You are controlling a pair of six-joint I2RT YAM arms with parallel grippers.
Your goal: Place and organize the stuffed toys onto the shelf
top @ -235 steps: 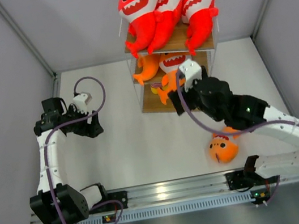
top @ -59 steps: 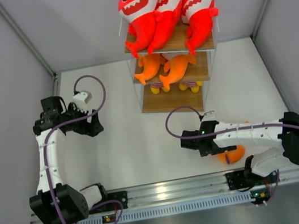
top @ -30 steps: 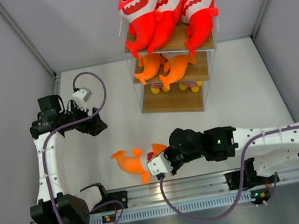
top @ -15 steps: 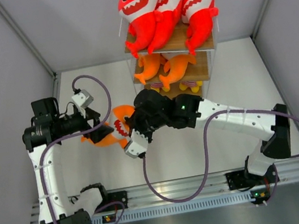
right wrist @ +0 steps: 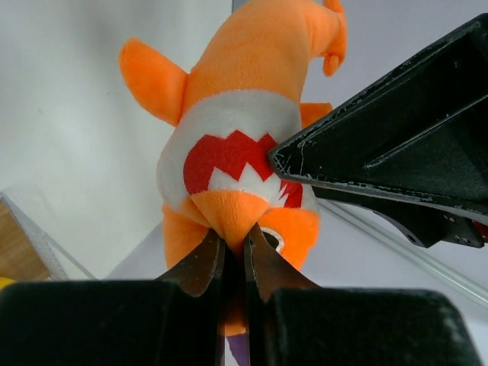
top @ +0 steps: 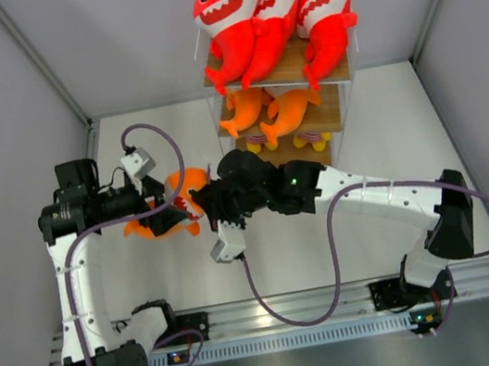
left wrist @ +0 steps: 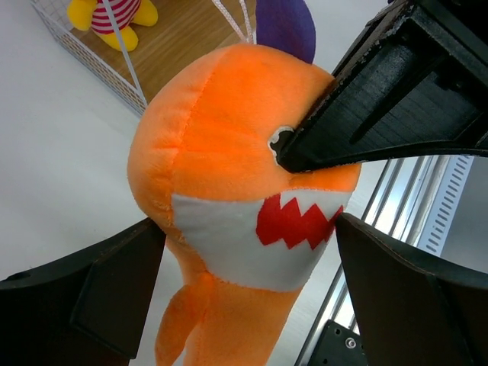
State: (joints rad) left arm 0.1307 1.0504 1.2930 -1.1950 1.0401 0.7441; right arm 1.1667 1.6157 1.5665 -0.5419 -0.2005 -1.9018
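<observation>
From above, the last loose orange fish [top: 180,189] hangs in the air over the left half of the tabletop [top: 375,123], just off the near-left corner of the shelf [top: 334,112], and both arms meet on it: the right gripper [top: 203,204] has it pinched, while the left gripper [top: 166,210] stands spread wide on either side of its head. This reads as a hand-over in mid-air. On the shelf, three red sharks [top: 229,7] crowd the top board, two orange fish [top: 284,112] lie on the middle board, and two yellow striped toys sit on the bottom one. The left wrist view gives the toothy face filling the gap between the gaping fingers [left wrist: 114,282], neither of them pressing the plush, with a dark finger of the other arm at the eye. The right wrist view shows its own fingers [right wrist: 200,267] clenched on a small fold of orange fabric. The next move likely calls for the left jaws to close on the head before the right lets go. The tabletop is plain white and matte, grey walls [top: 25,50] on three sides, a metal rail [top: 267,315] along its near edge.
</observation>
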